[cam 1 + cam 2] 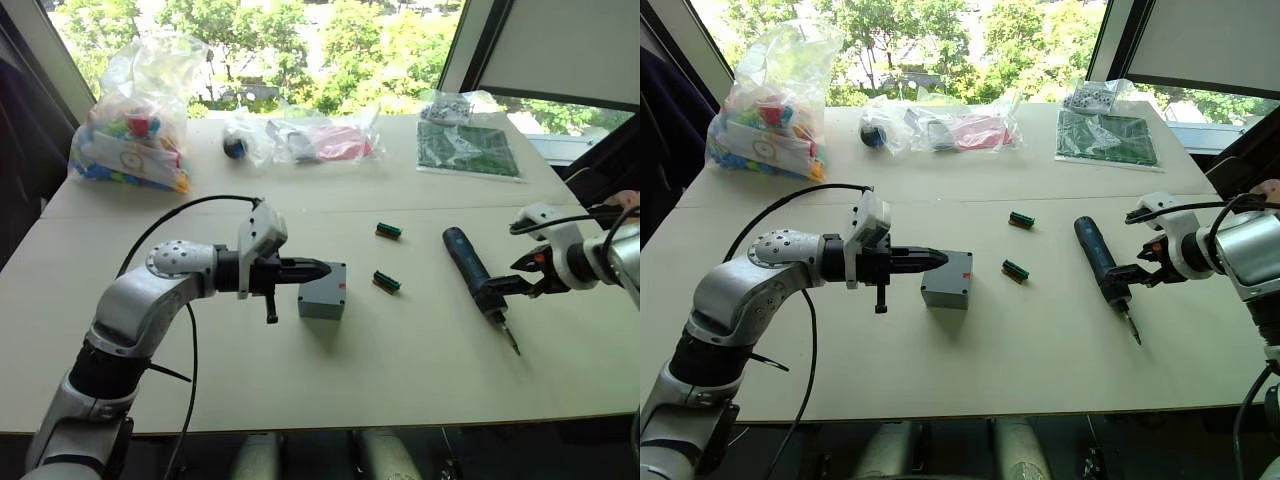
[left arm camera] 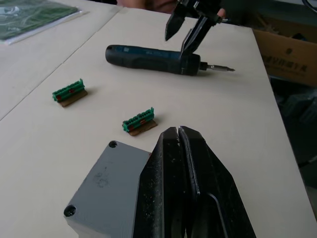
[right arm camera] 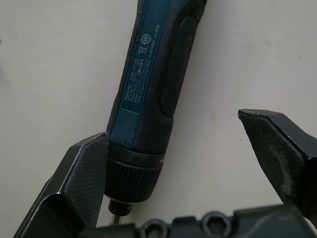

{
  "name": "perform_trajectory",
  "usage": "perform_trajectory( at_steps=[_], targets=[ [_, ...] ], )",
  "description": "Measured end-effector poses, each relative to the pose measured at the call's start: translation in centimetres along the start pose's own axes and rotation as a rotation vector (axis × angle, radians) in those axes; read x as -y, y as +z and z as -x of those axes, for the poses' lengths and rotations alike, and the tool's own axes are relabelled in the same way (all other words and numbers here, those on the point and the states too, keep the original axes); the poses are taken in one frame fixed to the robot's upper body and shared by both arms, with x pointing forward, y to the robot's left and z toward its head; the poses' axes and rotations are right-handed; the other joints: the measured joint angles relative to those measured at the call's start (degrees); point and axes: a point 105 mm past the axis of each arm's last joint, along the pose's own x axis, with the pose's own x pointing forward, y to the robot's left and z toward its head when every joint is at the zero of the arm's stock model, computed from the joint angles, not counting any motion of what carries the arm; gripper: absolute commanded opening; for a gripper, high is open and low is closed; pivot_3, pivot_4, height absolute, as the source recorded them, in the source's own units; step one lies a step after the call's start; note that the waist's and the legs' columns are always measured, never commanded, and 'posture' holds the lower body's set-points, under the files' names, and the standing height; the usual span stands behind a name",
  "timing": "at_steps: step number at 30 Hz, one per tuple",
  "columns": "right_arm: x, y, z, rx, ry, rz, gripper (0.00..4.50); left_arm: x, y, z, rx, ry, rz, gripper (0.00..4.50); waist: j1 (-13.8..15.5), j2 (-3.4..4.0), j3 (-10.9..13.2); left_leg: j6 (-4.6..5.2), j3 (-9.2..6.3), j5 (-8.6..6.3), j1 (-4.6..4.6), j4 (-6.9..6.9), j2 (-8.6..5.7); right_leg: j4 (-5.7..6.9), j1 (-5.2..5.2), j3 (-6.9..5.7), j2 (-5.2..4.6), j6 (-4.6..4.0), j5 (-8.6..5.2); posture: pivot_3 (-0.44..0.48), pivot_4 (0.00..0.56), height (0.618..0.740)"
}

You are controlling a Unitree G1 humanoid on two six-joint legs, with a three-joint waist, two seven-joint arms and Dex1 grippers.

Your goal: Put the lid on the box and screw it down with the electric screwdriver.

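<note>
We see our right gripper [image 1: 513, 283], fingers apart, straddling the bit end of the electric screwdriver [image 1: 472, 266], which lies lengthwise away from us; our left gripper [image 1: 318, 269], fingers together, rests over the box [image 1: 322, 300].

Lab or office workroom: pale worktable [image 1: 420, 350] by big windows [image 1: 300, 50], bagged parts [image 1: 135, 120], green circuit board [image 1: 466, 150].

The electric screwdriver [image 3: 148, 94], lying between the right gripper's [image 3: 188, 163] spread fingers, bears a blue label whose small white print is too fine to read.
</note>
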Motion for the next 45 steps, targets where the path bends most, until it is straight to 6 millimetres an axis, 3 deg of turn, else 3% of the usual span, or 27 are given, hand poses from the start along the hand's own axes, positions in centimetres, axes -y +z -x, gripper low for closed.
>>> perform_trajectory(
  at_steps=[8, 14, 17, 23, 28, 30, 33, 37, 41, 45],
  targets=[
    [-1.1, -0.1, -2.4, -0.082, 0.063, 0.009, 4.49, 0.6, -0.6, -0.4, 0.023, 0.043, 0.020, 0.00, 0.21, -0.01, 0.00, 0.00, -0.04, 0.00, 0.00, 0.03, -0.02, 0.00, 0.06, -0.01, -0.02, 0.01, 0.00, 0.000, 0.150, 0.740],
    [-1.6, -0.3, -2.9, -0.151, 0.084, 0.063, 4.49, 0.6, -1.1, -0.5, 0.028, 0.074, 0.044, 0.00, 0.16, -0.01, 0.00, 0.00, -0.05, 0.00, 0.00, 0.04, -0.03, -0.01, 0.05, -0.02, -0.02, 0.01, 0.01, 0.000, 0.150, 0.740],
    [-1.6, -0.3, -3.0, -0.171, 0.088, 0.068, 3.87, 0.6, -1.1, -0.6, 0.037, 0.086, 0.051, 0.00, 0.00, -0.01, -0.01, 0.00, -0.05, 0.00, 0.02, 0.03, -0.02, 0.00, 0.05, -0.02, -0.01, 0.01, 0.01, 0.000, 0.150, 0.740],
    [-0.9, -0.7, -3.2, -0.204, 0.068, 0.072, 2.00, 0.6, -1.4, -0.6, 0.035, 0.102, 0.064, 0.00, 0.16, -0.04, -0.02, 0.00, -0.10, 0.00, 0.06, 0.05, -0.02, -0.02, 0.15, -0.06, -0.02, 0.01, 0.01, 0.000, 0.150, 0.740],
    [-0.8, -0.1, -3.6, -0.192, 0.063, 0.063, 1.85, 0.5, -1.4, -0.5, 0.037, 0.108, 0.066, 0.00, -0.02, -0.13, -0.08, 0.00, -0.11, 0.00, 0.15, 0.07, -0.02, -0.04, 0.27, -0.07, -0.01, 0.01, 0.01, 0.000, 0.150, 0.740],
    [-0.6, 1.2, -4.0, -0.139, 0.048, 0.018, 1.85, 0.0, -1.4, -0.2, 0.046, 0.126, 0.078, 0.00, -0.53, -0.13, -0.07, -0.01, -0.03, 0.00, 0.19, 0.09, -0.02, -0.01, 0.26, -0.02, -0.01, -0.02, 0.03, 0.000, 0.150, 0.740],
    [-0.3, 5.4, -3.0, 0.062, 0.026, -0.062, 1.85, -1.2, -1.1, 0.7, 0.078, 0.171, 0.105, 0.00, -1.07, 0.17, 0.10, -0.01, 0.03, 0.01, 0.05, 0.01, -0.03, 0.17, -0.07, 0.04, -0.01, -0.02, 0.05, 0.000, 0.150, 0.740],
    [-0.8, 12.0, 1.4, 0.444, 0.045, -0.100, 1.85, -2.4, -0.7, 1.2, 0.101, 0.212, 0.098, 0.00, -0.60, 0.17, 0.09, -0.01, -0.24, 0.00, -0.04, -0.12, 0.00, 0.24, -0.16, -0.11, 0.06, -0.05, 0.03, 0.000, 0.150, 0.740],
    [-3.5, 16.7, 4.7, 0.908, 0.091, -0.140, 1.85, -3.5, -1.1, 1.6, 0.103, 0.275, 0.087, 0.00, -0.03, 0.16, 0.08, 0.00, -0.21, 0.00, -0.13, -0.06, 0.00, 0.26, -0.20, -0.10, 0.01, -0.03, 0.04, 0.000, 0.150, 0.740],
    [-7.2, 17.5, 5.6, 1.090, 0.270, -0.325, 1.85, -4.3, -1.5, 1.7, 0.072, 0.339, 0.090, 0.00, 0.31, 0.16, 0.07, -0.05, -0.30, 0.03, -0.18, 0.07, -0.03, 0.45, -0.22, -0.11, -0.07, -0.03, 0.05, 0.000, 0.150, 0.740]
  ],
)
